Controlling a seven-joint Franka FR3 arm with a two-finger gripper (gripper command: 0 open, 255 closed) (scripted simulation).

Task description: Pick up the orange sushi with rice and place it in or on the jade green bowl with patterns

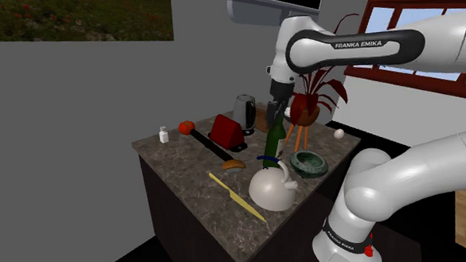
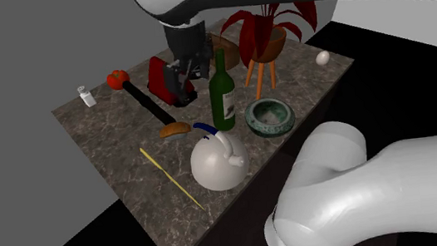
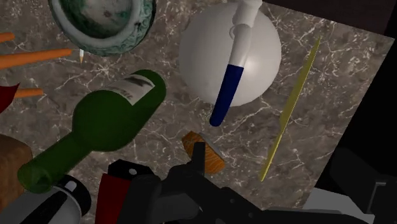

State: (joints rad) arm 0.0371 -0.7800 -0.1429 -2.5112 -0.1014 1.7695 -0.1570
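Hovering above the marbled counter [image 2: 123, 145], the black gripper [image 2: 183, 78] hangs at the upper middle of the second exterior view; I cannot tell whether it is open or closed. The orange sushi [image 2: 175, 130] lies on the counter near the frame's centre, lower left of the green wine bottle [image 2: 221, 93]. The patterned green bowl [image 2: 270, 116] sits right of the bottle.

Sushi [image 2: 175, 131] near kettle [image 2: 218, 166], bowl [image 2: 270, 132] beside bottle [image 2: 222, 97] (upright)
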